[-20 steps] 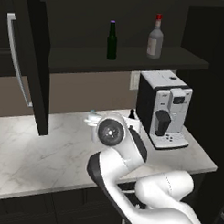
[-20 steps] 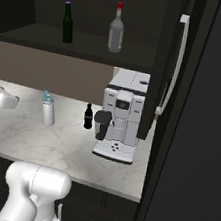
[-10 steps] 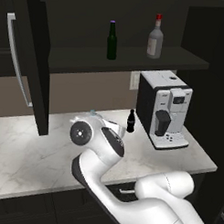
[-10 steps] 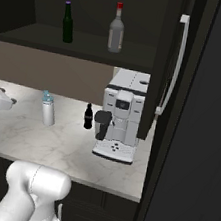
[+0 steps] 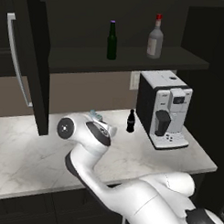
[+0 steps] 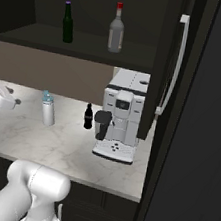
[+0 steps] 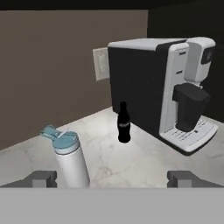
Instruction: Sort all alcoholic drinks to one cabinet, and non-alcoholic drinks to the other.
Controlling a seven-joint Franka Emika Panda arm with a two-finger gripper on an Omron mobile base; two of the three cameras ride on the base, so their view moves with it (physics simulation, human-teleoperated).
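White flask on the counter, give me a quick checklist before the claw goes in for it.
1. Claw open: ok, its tips stand wide apart.
2. White flask upright on the counter: ok.
3. Flask between the tips: not ok, it sits near the left tip in the hand view.
4. Cola bottle apart from the flask: ok.
5. Coffee machine off the approach path: ok, it stands beyond the cola bottle.
6. Flask's lid closed tight: cannot tell.
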